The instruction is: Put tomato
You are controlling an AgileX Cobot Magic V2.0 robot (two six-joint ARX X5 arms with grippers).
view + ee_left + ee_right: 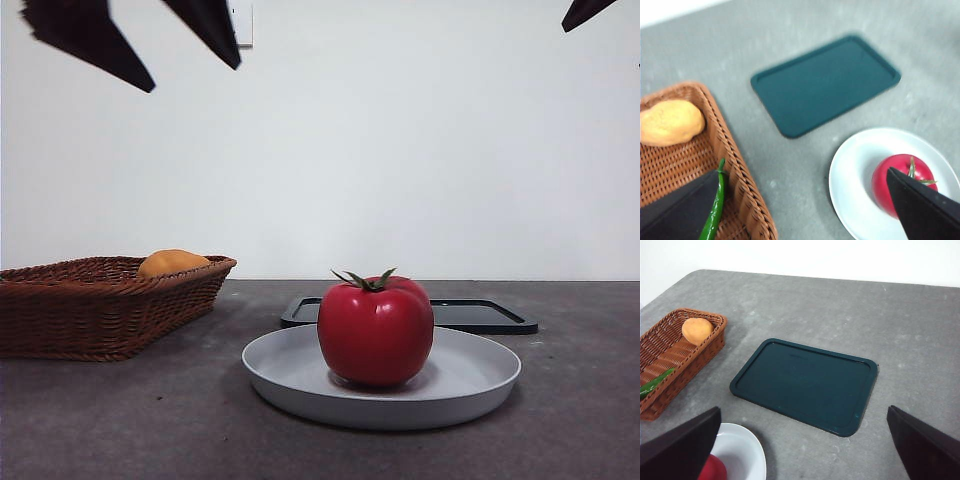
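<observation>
Tomato (375, 333) below open left pincer (150, 45).

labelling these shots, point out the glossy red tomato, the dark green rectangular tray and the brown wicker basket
glossy red tomato (375, 335), front view, middle of its skin
dark green rectangular tray (805, 382), right wrist view, flat floor
brown wicker basket (100, 320), front view, near wall

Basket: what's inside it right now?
The wicker basket holds an orange-yellow fruit and a green chili pepper. The left gripper's jaw covers part of the basket floor, so anything beneath it is hidden.
</observation>
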